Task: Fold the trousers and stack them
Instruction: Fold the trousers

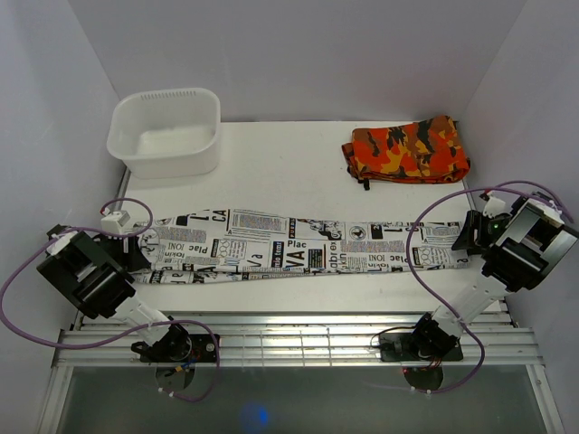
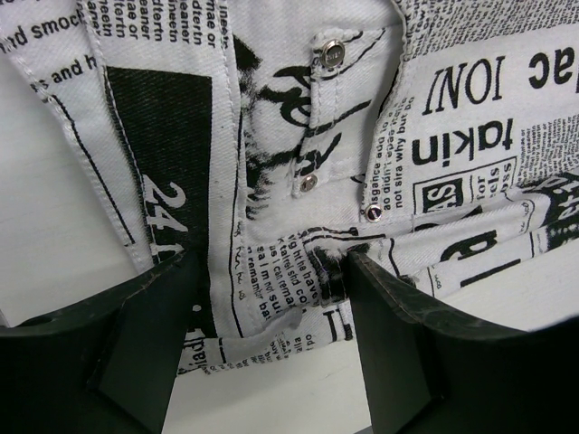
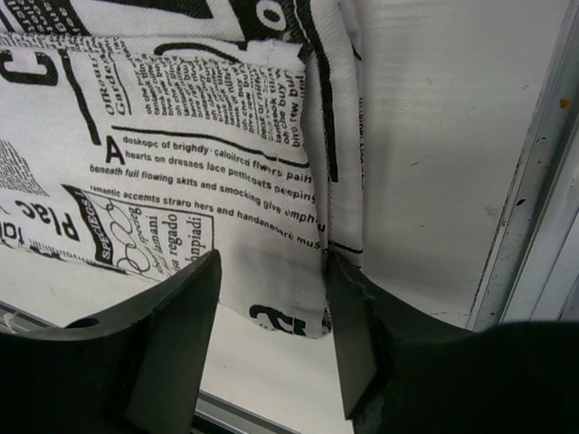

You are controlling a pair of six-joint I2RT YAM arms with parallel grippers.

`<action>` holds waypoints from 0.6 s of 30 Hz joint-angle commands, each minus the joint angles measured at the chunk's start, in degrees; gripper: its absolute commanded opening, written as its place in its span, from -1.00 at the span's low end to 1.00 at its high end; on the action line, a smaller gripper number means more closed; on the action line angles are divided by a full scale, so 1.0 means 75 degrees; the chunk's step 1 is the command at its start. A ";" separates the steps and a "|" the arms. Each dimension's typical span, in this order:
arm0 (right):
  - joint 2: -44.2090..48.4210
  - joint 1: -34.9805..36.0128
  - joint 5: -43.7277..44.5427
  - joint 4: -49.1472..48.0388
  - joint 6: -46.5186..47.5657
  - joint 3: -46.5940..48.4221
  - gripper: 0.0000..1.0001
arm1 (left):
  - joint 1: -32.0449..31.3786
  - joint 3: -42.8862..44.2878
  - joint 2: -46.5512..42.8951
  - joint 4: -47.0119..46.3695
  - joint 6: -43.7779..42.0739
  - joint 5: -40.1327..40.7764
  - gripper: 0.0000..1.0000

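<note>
The left gripper [image 2: 271, 271] stands at the waistband end of the long white fabric trousers printed with black newspaper text [image 1: 308, 244], its black fingers [image 2: 149, 334] spread either side of the cloth. A white rectangular plastic tub [image 1: 167, 154] sits behind the trousers' left end, apart. The trousers lie flat in one long strip. A folded orange, red and black camouflage garment [image 1: 407, 149] lies behind their right end, apart. The right gripper [image 3: 271, 262] straddles the hem corner, fingers [image 3: 172, 316] spread.
</note>
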State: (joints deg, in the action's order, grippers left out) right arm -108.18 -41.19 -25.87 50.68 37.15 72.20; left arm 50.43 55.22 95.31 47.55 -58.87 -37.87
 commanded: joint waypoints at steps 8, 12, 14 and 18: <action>0.0021 0.0148 -0.0476 0.0168 -0.0031 0.0368 -0.70 | 0.0049 0.0067 0.0218 -0.0258 -0.0084 0.0502 0.55; 0.0150 0.0160 -0.0675 0.0602 0.0086 0.1024 -0.85 | 0.0049 0.0114 0.0288 -0.0270 -0.0084 0.0455 0.55; 0.0279 0.0171 -0.0805 0.0684 0.0145 0.1364 -0.84 | 0.0049 0.0090 0.0300 -0.0281 -0.0072 0.0432 0.55; 0.0525 0.0312 -0.0642 0.0347 0.0227 0.1412 -0.84 | 0.0049 0.0055 0.0324 -0.0328 -0.0061 0.0455 0.55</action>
State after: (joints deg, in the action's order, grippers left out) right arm -107.59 -38.89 -30.00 55.61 37.91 79.96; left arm 50.46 55.68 95.92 47.77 -58.83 -38.15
